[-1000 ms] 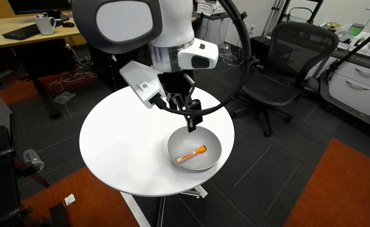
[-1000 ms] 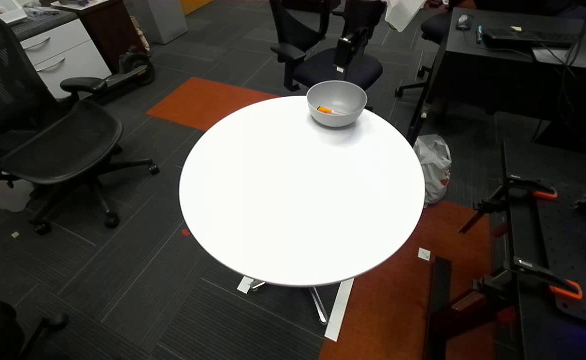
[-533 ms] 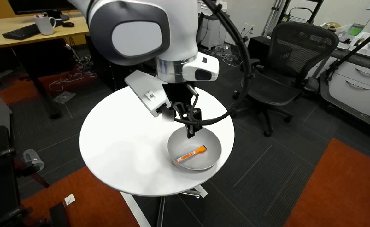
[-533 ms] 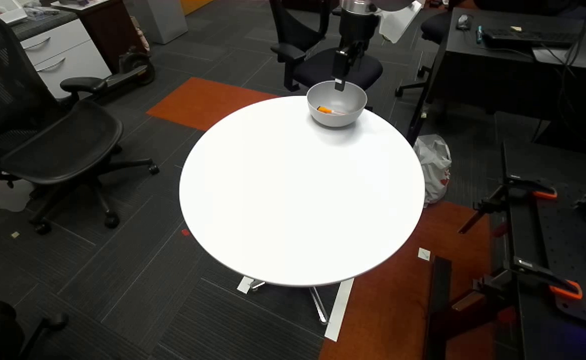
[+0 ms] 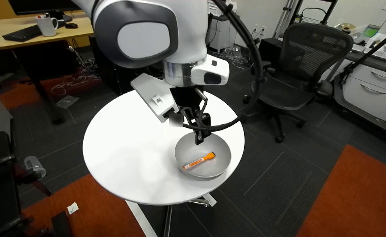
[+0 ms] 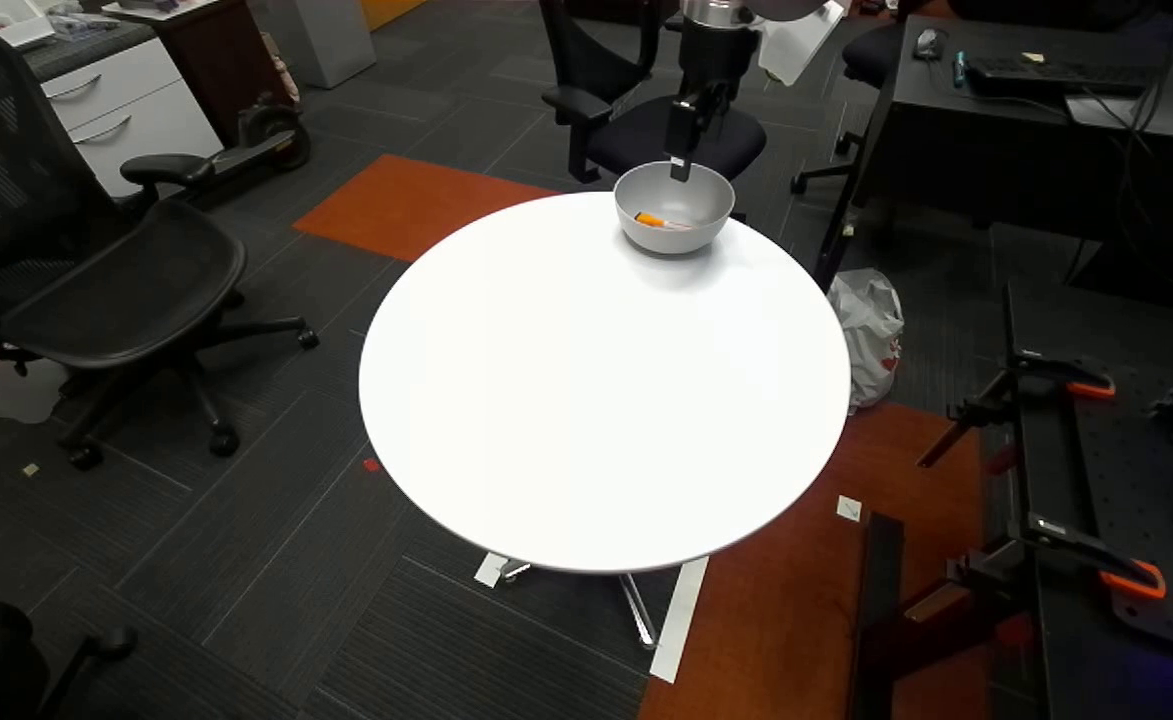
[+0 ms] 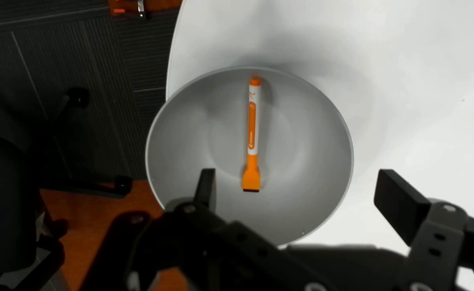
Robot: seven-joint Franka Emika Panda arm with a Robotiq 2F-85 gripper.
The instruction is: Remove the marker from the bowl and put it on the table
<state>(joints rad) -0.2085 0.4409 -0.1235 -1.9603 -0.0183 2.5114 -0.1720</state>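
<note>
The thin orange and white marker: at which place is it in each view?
In an exterior view: thin orange and white marker below centre.
In an exterior view: marker above centre, slightly right.
In the wrist view: marker near centre.
Shared landmark: the round grey bowl holding it.

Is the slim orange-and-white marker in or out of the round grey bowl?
In: all three views show the marker lying inside the bowl.

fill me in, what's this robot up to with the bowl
A robot arm is to take the orange marker out of the grey bowl and put it on the round white table. Its claw hangs open near the bowl with nothing in it; the marker lies inside the bowl, not yet picked up.
</note>
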